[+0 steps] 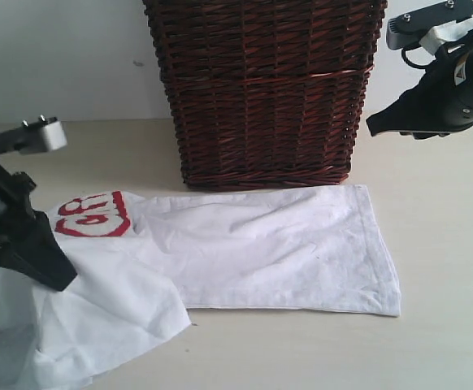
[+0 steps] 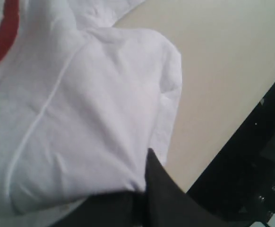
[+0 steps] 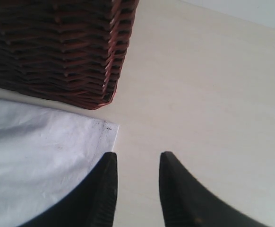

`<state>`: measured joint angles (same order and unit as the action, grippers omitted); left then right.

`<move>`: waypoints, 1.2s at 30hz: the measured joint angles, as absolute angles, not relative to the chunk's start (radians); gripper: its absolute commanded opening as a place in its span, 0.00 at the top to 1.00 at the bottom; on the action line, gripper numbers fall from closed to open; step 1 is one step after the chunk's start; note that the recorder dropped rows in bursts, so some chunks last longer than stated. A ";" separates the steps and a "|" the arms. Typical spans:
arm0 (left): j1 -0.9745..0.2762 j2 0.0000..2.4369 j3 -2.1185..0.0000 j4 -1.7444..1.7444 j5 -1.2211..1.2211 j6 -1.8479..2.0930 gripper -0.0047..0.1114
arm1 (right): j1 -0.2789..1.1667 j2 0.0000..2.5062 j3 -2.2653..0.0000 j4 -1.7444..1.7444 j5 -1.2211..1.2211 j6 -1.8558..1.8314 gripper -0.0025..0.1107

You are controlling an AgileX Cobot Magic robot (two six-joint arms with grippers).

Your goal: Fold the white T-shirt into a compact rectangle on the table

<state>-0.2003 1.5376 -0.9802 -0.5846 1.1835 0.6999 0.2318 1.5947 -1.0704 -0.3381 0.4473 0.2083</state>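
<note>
The left arm reaches in low from the left edge of the scene, its black left end effector (image 1: 55, 275) angled down onto the left part of the white T-shirt (image 1: 261, 244). In the left wrist view its dark fingers (image 2: 158, 189) are clenched together with a fold of white fabric gathered against them, so it is grasping the shirt. Around that grip the cloth is bunched and rumpled, spilling toward the near left corner.

The right arm is held high at the far right, to the right of the dark brown wicker basket (image 1: 261, 89). Its right end effector (image 1: 380, 124) points down and to the left. The right wrist view shows its two black fingers (image 3: 104, 189) parted, with only bare table between them: released and holding nothing. It hangs above the table near the shirt's far right corner, not touching the fabric.

The shirt lies on the pale beige table (image 1: 448, 244), just on the near side of the basket. Its right part is spread smooth and flat, with a straight hem at the right end. Red-outlined lettering (image 1: 94, 215) shows on the left part, just beyond the left end effector.
</note>
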 measured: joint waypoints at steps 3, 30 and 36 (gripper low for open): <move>-0.186 1.481 -0.990 -0.568 1.202 0.623 0.96 | 0.232 1.595 -1.070 -0.338 0.447 0.208 0.71; -0.147 1.522 -0.930 0.142 0.885 -0.122 0.40 | 0.232 1.595 -1.070 -0.317 0.447 0.189 0.71; -0.083 1.615 -0.863 0.083 0.799 -0.178 0.48 | 0.232 1.595 -1.070 -0.321 0.443 0.185 0.71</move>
<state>-0.0826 1.6151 -0.8626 0.0831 0.7989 -0.1782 0.2318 1.5947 -1.0704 -0.3213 0.4430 0.1852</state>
